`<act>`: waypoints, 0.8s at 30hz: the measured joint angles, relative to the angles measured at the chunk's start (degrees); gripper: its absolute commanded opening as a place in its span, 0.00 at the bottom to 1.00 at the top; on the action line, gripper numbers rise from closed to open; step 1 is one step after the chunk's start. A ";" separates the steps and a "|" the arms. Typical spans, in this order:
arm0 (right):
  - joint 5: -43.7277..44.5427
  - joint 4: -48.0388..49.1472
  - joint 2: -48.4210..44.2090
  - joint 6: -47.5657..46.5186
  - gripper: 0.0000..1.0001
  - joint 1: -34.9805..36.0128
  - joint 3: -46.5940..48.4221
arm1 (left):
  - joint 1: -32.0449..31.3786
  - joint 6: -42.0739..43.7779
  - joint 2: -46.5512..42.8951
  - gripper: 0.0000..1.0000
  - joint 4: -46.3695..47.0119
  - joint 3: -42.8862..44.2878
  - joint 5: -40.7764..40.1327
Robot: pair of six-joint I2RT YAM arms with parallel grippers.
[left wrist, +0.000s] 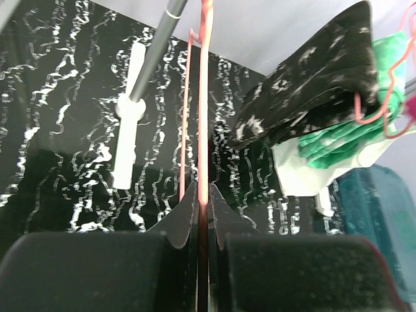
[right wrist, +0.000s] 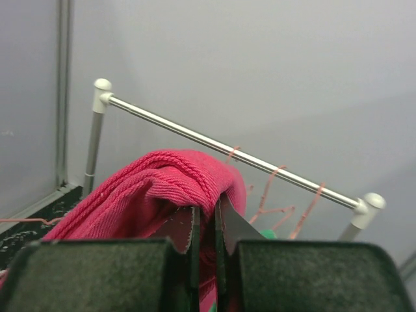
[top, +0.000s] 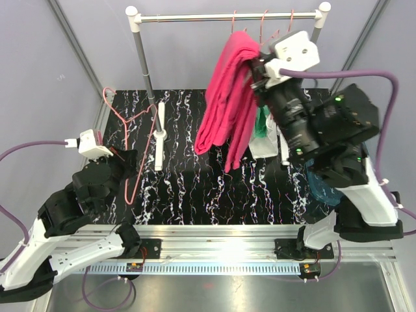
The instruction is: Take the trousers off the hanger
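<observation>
My right gripper [top: 260,73] is shut on the magenta trousers [top: 227,110] and holds them up near the rack rail [top: 227,17]; the cloth drapes down freely. The right wrist view shows the fold of the magenta trousers [right wrist: 149,188] pinched in the right gripper [right wrist: 207,209]. The black marbled trousers [left wrist: 312,78] and the green-and-white trousers [left wrist: 338,133] hang on pink hangers [left wrist: 383,110] at the right. The green pair [top: 262,123] peeks out behind the magenta cloth. My left gripper [top: 127,161] is shut on an empty pink wire hanger [top: 140,123], well above the table; the wire [left wrist: 203,97] runs between the left gripper [left wrist: 203,190].
The rack's grey pole [top: 146,71] stands on a white foot [top: 159,140] at centre left. Several pink hanger hooks [top: 263,23] sit on the rail. A teal container [top: 320,185] lies under the right arm. The tabletop [top: 195,188] is black with white marbling.
</observation>
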 measured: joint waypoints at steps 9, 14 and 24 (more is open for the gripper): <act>15.61 13.38 -13.27 -18.78 0.00 -0.07 -14.16 | 0.00 1.62 -0.70 0.00 -1.40 -1.07 -0.98; 25.09 30.62 -18.99 -33.40 0.00 -0.22 -24.46 | 0.00 2.08 -0.59 0.00 -1.81 -1.09 -0.98; 33.79 41.90 -28.48 -37.55 0.00 -6.10 -42.45 | 0.00 3.37 2.91 0.00 0.13 -1.75 -0.02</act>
